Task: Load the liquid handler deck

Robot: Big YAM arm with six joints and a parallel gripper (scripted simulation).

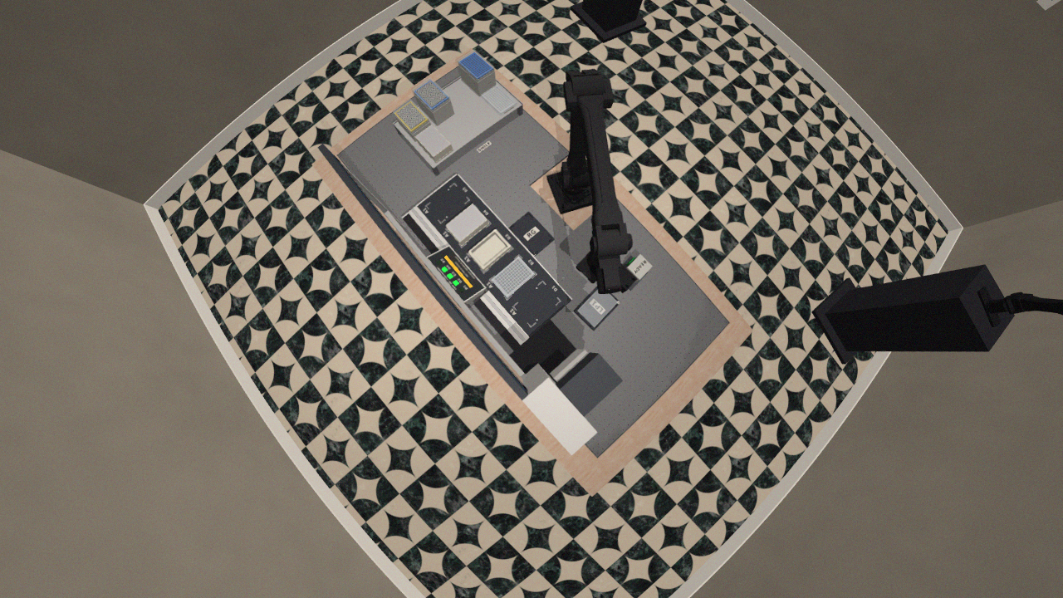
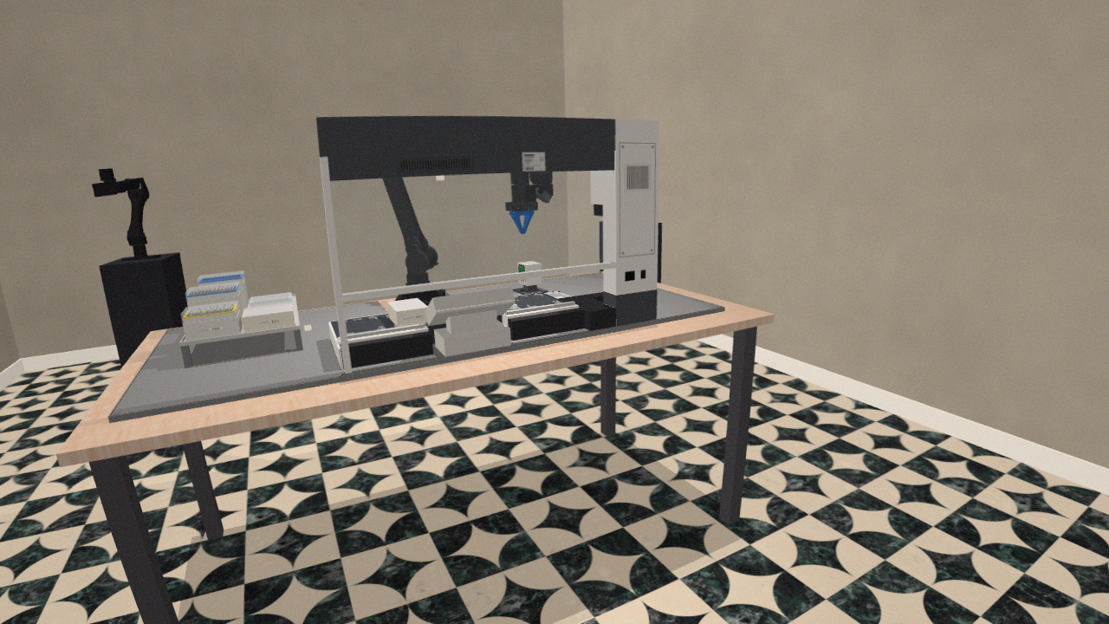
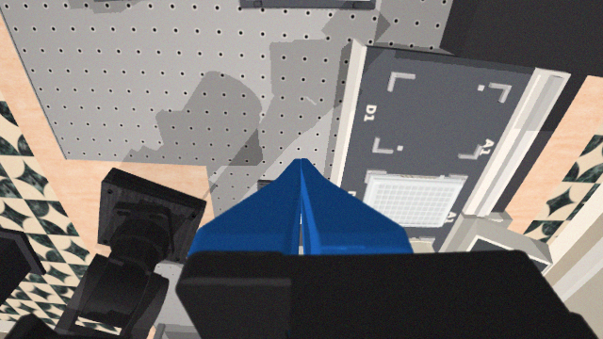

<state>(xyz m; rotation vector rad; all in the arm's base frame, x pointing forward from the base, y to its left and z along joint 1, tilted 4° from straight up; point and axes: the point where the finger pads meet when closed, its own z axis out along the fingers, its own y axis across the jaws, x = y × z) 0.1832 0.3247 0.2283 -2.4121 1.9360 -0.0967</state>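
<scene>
My gripper (image 2: 522, 224) (image 3: 301, 169) has blue fingers that are shut and empty. It hangs high over the table, between the deck and the READY key (image 1: 638, 266) (image 2: 528, 267). The sample plate (image 1: 514, 276) (image 3: 414, 199) lies open at D2. The cream reservoir (image 1: 490, 249) sits at D3 and the pale sealed block (image 1: 467, 221) (image 2: 406, 310) at D4. A clear lid (image 1: 598, 308) lies flat in lid park LP1. D1 (image 3: 438, 115) is bare in the wrist view. The arm hides part of the READY key in the overhead view.
The SHELF (image 1: 475, 122) (image 2: 242, 332) holds tip racks (image 1: 475, 68) (image 1: 432, 95) (image 1: 410, 116), a sealed block (image 1: 434, 141) and a plate (image 1: 499, 100). The RG nest (image 1: 534, 237) lies beside the deck. The handler's gantry (image 2: 457, 143) spans the deck. Green lights show on its panel (image 1: 453, 273).
</scene>
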